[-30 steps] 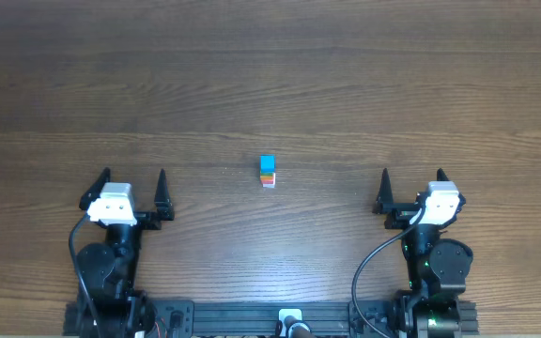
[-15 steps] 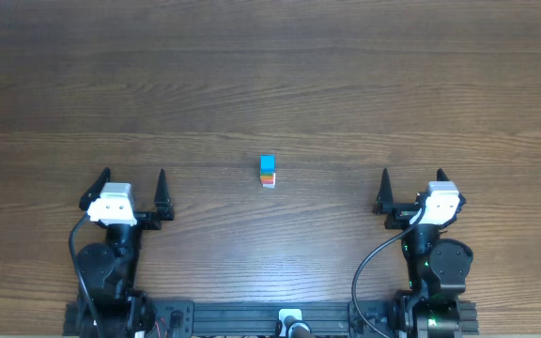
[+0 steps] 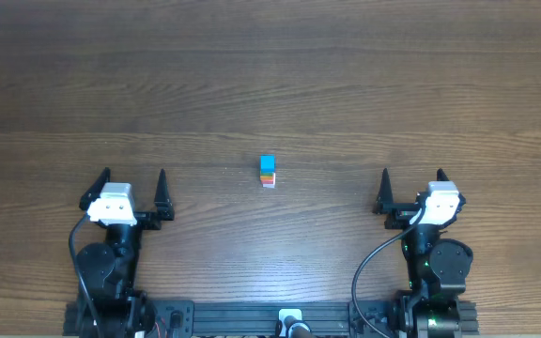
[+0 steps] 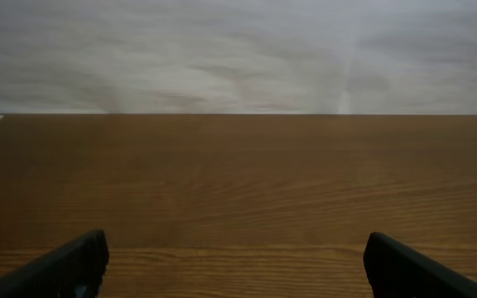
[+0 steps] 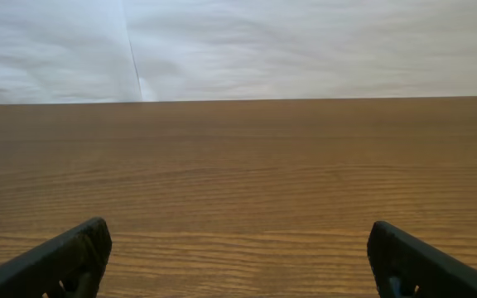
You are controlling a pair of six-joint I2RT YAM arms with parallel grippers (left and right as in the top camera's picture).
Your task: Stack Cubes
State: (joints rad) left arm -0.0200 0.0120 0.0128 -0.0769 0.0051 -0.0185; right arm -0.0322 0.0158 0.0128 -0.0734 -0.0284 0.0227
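Observation:
A small stack of cubes (image 3: 268, 171) stands near the middle of the wooden table, a blue cube on top, an orange one under it and a pale one at the base. My left gripper (image 3: 131, 184) rests at the near left, open, with nothing between its fingers. At the near right, my right gripper (image 3: 411, 184) is open too and holds nothing. Both sit well apart from the stack, one on each side. Each wrist view looks along bare wood past wide-spread fingertips (image 4: 65, 265) (image 5: 56, 258).
The brown wooden table (image 3: 270, 84) stretches wide on all sides of the stack. A pale wall (image 4: 238, 50) stands beyond the table's far edge. The arm bases and a black rail (image 3: 270, 319) run along the near edge.

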